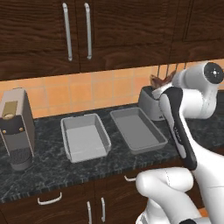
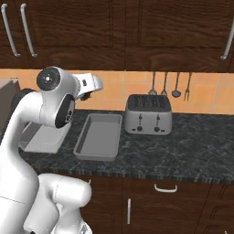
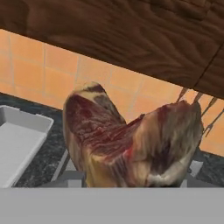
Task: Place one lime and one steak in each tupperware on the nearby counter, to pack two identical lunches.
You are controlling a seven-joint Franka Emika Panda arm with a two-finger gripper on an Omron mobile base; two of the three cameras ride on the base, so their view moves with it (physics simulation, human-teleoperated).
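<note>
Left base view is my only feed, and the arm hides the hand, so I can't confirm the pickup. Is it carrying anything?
Observer: Yes. In the hand view the gripper is closed on a raw steak.
Operator: Is it over a tupperware yet?
Observer: Apparently not; the hand view has an empty tupperware off to one side of the steak.
Operator: What's behind the arm?
Observer: The right base view shows a four-slot toaster on the counter, standing apart from the tupperware beside it.
</note>
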